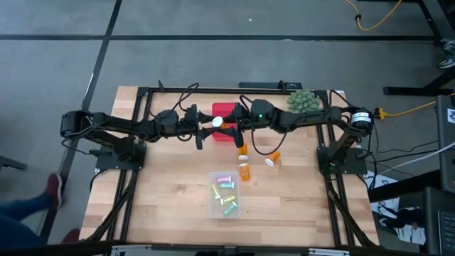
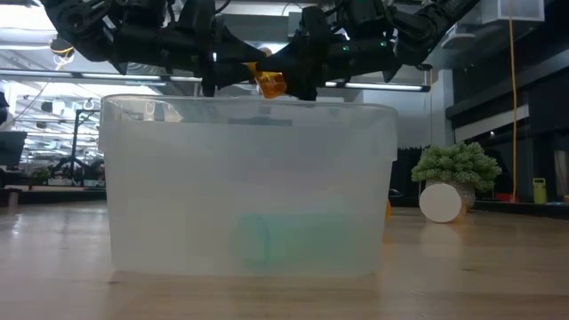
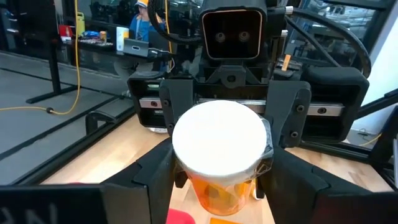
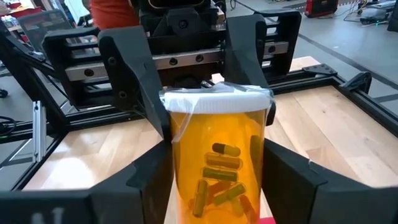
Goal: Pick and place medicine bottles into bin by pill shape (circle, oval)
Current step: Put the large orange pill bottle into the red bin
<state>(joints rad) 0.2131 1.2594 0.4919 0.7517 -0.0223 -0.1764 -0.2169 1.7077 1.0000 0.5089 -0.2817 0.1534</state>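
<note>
Above the red bin (image 1: 226, 112) at the back of the desk (image 1: 170, 206), both hands meet around one orange bottle (image 1: 221, 124).

Item: orange bottle, white cap, held in the air between the two hands, tilted, cap end up. Its cap points toward the left hand (image 1: 206, 123); its orange body points toward the right hand (image 1: 234, 125). Oval capsules show through its wall in the right wrist view (image 4: 217, 171).

Left hand: fingers (image 3: 180, 106) closed onto the white cap (image 3: 219, 138) from either side, touching it.

Right hand: its own fingers (image 4: 149, 180) stand on either side of the bottle's orange body; whether they press it or stand just off it cannot be told. In the low view the same bottle (image 2: 269, 82) hangs between the two dark hands, above the clear bin.

Other bottles: three orange ones lie on the desk below and to the right of the hands — one (image 1: 242, 151) just past the red bin, one (image 1: 273, 158) farther to the right, one (image 1: 245, 172) nearer the clear bin. None touches either hand.

Clear bin (image 1: 212, 206): on the desk toward the front, well apart from both hands; holds several small pastel bottles (image 1: 226, 190), green, pink and yellow.

Green spiky plant (image 1: 302, 100): at the back of the desk, behind the right arm.
</note>
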